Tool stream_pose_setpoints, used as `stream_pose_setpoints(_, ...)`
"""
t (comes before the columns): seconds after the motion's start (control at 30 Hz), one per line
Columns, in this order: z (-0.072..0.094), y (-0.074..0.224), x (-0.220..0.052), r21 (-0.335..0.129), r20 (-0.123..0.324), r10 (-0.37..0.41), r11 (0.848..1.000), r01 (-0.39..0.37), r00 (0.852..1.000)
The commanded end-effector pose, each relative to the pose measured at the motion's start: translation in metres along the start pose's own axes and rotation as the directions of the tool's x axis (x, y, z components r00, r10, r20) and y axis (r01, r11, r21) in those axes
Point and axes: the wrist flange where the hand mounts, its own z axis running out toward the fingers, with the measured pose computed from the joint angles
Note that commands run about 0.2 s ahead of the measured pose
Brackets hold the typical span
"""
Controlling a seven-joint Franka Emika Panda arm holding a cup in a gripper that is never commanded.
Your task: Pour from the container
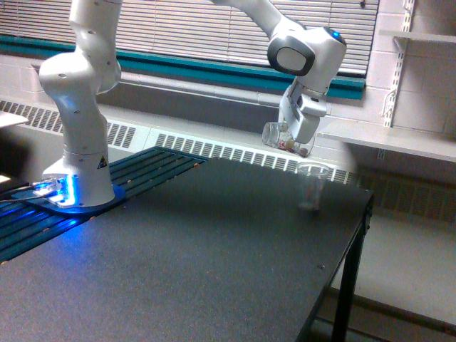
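Over the dark table, the pincer pinches the tilted container; no writing legible.

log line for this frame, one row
phase: pouring | gripper: shut on container, tilted on its side | target: clear cup upright on table, below to the exterior view's right

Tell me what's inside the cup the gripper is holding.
Reddish-brown bits sit at the lower end of the tilted container. The gripper covers part of its wall, so how much remains cannot be seen.
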Motion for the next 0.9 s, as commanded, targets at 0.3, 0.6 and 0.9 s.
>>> stream_pose_setpoints(0.3,0.0029,-0.0130,0.0054,-0.009,0.005,-0.041,0.999,0.041,0.999)
stream_pose_setpoints(0.6,0.0031,-0.0151,0.0074,-0.001,0.002,-0.046,0.999,0.046,0.999)
stream_pose_setpoints(0.9,0.0034,-0.0166,0.0058,0.016,-0.011,-0.039,0.999,0.039,0.999)
